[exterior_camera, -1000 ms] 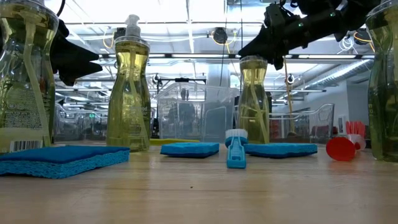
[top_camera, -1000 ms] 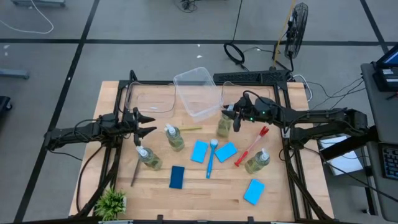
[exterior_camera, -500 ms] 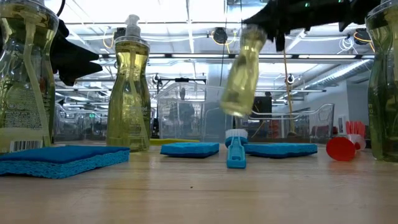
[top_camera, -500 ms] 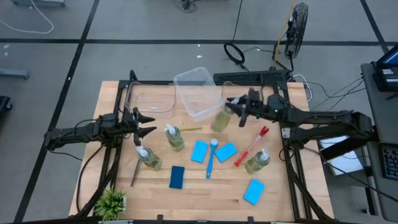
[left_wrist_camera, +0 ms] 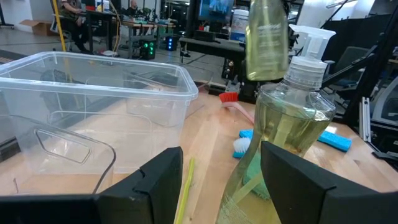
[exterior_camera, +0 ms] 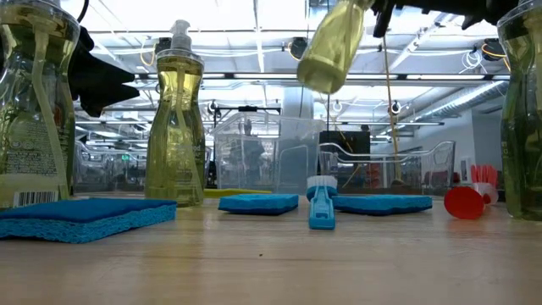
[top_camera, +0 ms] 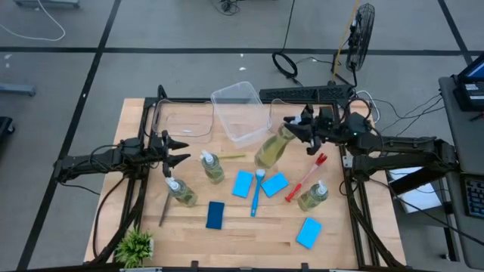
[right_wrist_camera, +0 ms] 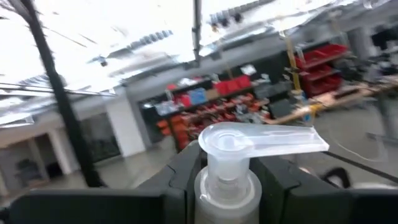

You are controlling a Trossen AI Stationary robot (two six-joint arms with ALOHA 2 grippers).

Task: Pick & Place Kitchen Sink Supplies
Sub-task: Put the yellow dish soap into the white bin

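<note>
My right gripper (top_camera: 297,129) is shut on a clear bottle of yellow-green liquid (top_camera: 271,149), which hangs tilted high over the table (exterior_camera: 332,47). Three more bottles (top_camera: 212,167) (top_camera: 181,192) (top_camera: 312,195) stand on their bases. Blue sponges (top_camera: 242,183) (top_camera: 274,183) (top_camera: 215,214) (top_camera: 308,233) lie flat, as do a blue brush (top_camera: 257,193), a red brush (top_camera: 306,177), a thin green one (top_camera: 228,157) and a dark one (top_camera: 165,208). My left gripper (top_camera: 178,151) waits open at the left, level, facing a standing bottle (left_wrist_camera: 283,124). My right gripper pinches the bottle's neck (right_wrist_camera: 227,186) just under the white pump head (right_wrist_camera: 249,142), one finger (right_wrist_camera: 177,171) on each side. The fingers slant upward from the table's right side. The bottle is lifted clear and hangs tilted, its base (top_camera: 264,157) toward the table's left.
A clear plastic bin (top_camera: 242,113) stands at the far middle of the table, close to the held bottle, and another clear bin (top_camera: 181,121) lies to its left. A small green plant (top_camera: 134,245) sits at the near left corner.
My right gripper has risen and drawn back toward the table's right edge, tipping its fingers upward, still shut on the bottle. The bottle stood upright on the table a second ago; now it is lifted clear and tilted, its base swung out toward the left.
</note>
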